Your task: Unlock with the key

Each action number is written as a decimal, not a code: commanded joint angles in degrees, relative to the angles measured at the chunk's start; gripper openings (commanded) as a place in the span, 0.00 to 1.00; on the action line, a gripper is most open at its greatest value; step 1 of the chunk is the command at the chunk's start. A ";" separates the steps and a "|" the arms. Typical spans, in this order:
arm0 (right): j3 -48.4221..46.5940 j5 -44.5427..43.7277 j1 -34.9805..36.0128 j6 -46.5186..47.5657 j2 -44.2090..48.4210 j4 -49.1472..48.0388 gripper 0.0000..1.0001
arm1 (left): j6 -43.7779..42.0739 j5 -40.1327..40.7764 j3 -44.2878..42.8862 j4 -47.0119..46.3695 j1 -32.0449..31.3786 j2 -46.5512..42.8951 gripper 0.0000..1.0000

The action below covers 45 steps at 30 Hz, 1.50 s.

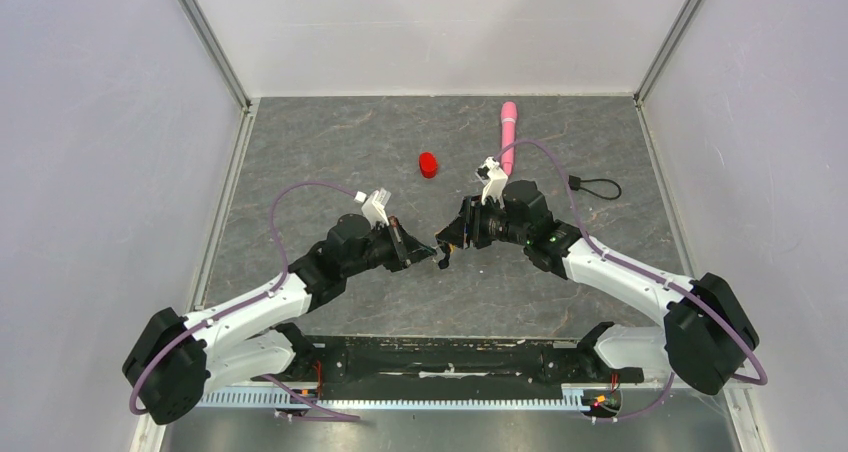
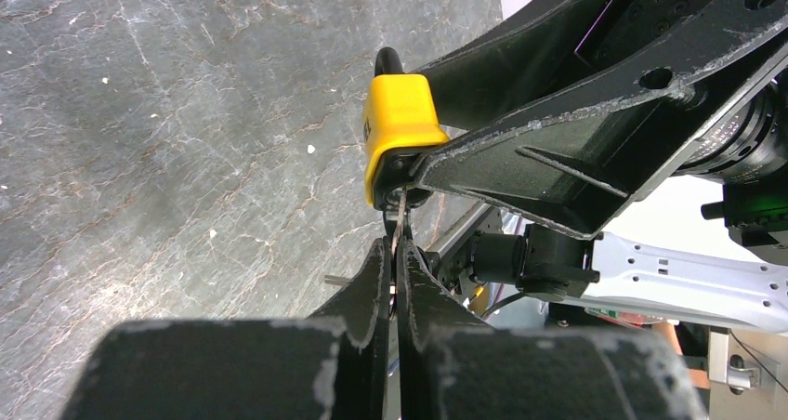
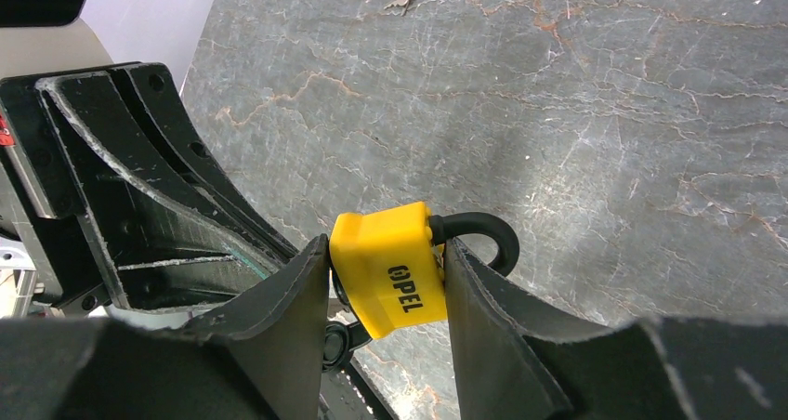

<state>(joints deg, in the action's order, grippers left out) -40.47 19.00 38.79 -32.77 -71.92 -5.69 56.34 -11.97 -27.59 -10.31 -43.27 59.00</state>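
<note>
Over the middle of the grey marbled tabletop (image 1: 330, 152), the left gripper (image 2: 398, 253) is clenching the tiny thin silvery metal key (image 2: 400, 217), whose tip is touching the underside of the small yellow padlock (image 3: 395, 285). The right gripper (image 3: 386, 253) is grasping that padlock by its sides, with the black shackle (image 3: 485, 229) showing beyond its fingers.

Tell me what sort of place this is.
Likely a robotics lab test cell: plain white walls box in a grey stone-look tabletop, two robot arms are mounted at its near edge, and only small props, a red cap, a pink stick and a black cord loop, lie on it.
</note>
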 commanded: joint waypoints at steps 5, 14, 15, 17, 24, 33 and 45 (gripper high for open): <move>-1.19 -0.07 0.30 0.87 2.31 -3.47 0.00 | -0.53 2.32 -3.28 0.28 -0.24 0.70 0.02; -2.15 -3.36 1.82 2.53 2.28 -1.52 0.00 | -0.53 4.11 -6.10 1.82 -1.33 2.89 0.02; -2.27 -3.76 1.98 2.79 2.35 -1.31 0.00 | -0.54 4.15 -6.58 2.14 -1.51 3.19 0.02; -2.42 -4.07 2.10 3.03 2.48 -1.01 0.00 | -0.74 4.74 -7.64 3.78 -2.02 3.64 0.02; -2.42 -4.01 2.08 2.79 2.98 -1.28 0.00 | -0.71 6.08 -8.11 4.99 -3.13 4.81 0.02; -1.60 -3.49 2.09 1.80 3.56 -2.95 0.00 | -1.39 7.62 -8.47 5.28 -5.77 6.32 0.02; 0.96 -2.56 1.58 0.27 4.99 -7.04 0.00 | -1.23 7.49 -6.49 4.28 -5.86 5.62 0.02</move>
<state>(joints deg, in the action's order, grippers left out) -38.96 13.19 39.99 -30.61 -69.93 -4.29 56.31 -4.12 -33.80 -4.25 -48.95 64.60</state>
